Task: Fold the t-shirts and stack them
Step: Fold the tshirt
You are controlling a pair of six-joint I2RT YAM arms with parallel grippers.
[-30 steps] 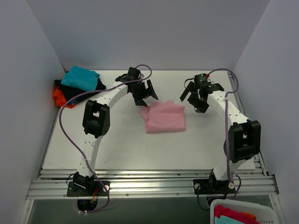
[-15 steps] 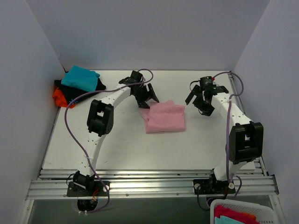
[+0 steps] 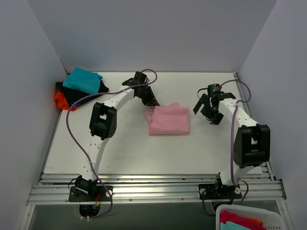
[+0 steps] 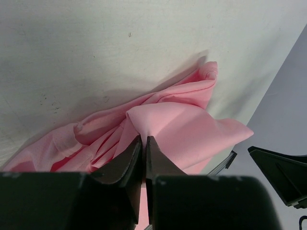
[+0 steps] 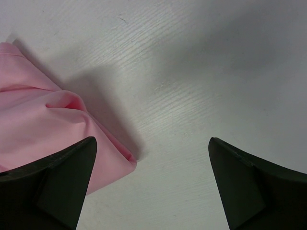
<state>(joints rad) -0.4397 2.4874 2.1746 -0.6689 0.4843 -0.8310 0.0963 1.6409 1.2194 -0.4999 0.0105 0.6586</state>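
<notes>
**Left hand bites the pink tee – now make the grip count**

The left hand (image 3: 147,99) is clamped shut on a raised fold of the pink t-shirt (image 3: 168,120), at the garment's 11 o'clock corner. Its wrist view shows the left hand (image 4: 144,140) with only a thin ridge of the pink t-shirt (image 4: 182,120) caught between the tips. The tee lies near the middle of the counter (image 3: 120,148) as a rough, rumpled rectangle. Over at 10 o'clock sits the heap: teal t-shirt (image 3: 82,79) on top, black t-shirt (image 3: 72,93) beneath, orange-red t-shirt (image 3: 60,100) peeking out at the near edge.

The right hand (image 3: 211,108) hangs spread wide and empty, just off the tee's 2 o'clock corner. In its own view the right hand (image 5: 151,141) looks down on bare counter, the pink t-shirt (image 5: 43,115) lying at its 9 o'clock.

How to play this? It looks like a one-corner pinch ahead of a fold or a carry toward 10 o'clock – and one corner alone will likely let the layers slide and fall open. The better move is probably for the right hand to take the matching 2 o'clock corner, so both rise level. A slow lift would test that shallow bite, keeping the cloth low over the counter and the far edge taut.
</notes>
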